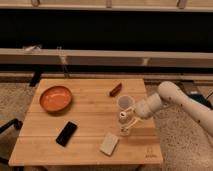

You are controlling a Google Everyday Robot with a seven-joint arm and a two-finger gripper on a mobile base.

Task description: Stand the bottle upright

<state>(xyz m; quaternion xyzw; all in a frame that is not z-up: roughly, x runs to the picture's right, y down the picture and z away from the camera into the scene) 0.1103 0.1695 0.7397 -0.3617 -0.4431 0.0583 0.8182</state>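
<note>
The bottle [124, 127] is small and clear with a white cap. It stands upright on the wooden table [85, 120], right of centre near the front. My gripper [131, 119] is right against the bottle's upper right side, at cap height. My white arm [172, 97] reaches in from the right. A translucent whitish cup [126, 103] stands upright just behind the bottle and the gripper.
An orange bowl [56, 98] sits at the left of the table. A black phone [66, 133] lies at the front left. A white block [109, 144] lies left of the bottle near the front edge. A reddish-brown oblong item [115, 89] lies at the back.
</note>
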